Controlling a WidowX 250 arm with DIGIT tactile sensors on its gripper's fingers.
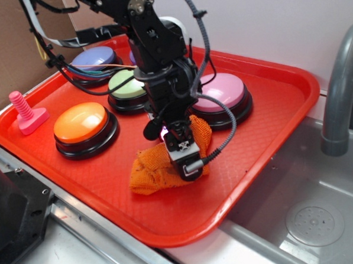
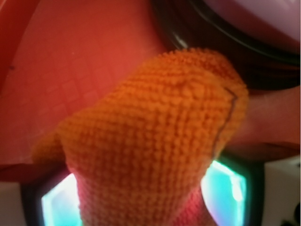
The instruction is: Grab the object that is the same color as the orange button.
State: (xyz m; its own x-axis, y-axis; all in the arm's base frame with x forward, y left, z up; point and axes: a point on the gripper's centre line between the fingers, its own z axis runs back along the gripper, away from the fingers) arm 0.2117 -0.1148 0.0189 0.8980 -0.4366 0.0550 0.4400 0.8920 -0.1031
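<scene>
An orange nubby cloth (image 1: 150, 170) lies bunched on the red tray (image 1: 270, 115), partly under my arm. My gripper (image 1: 187, 161) stands over it with both fingers pressed against the cloth. In the wrist view the cloth (image 2: 155, 141) fills the frame, squeezed between the two glowing cyan pads (image 2: 59, 207). The orange button (image 1: 81, 124), a glossy dome on a black base, sits to the left of the cloth, apart from it.
Green (image 1: 125, 86), purple (image 1: 93, 58) and pink (image 1: 225, 93) dome buttons stand behind on the tray. A pink screw-shaped toy (image 1: 25, 113) is at the tray's left edge. A sink basin (image 1: 311, 219) and grey faucet (image 1: 340, 94) lie right.
</scene>
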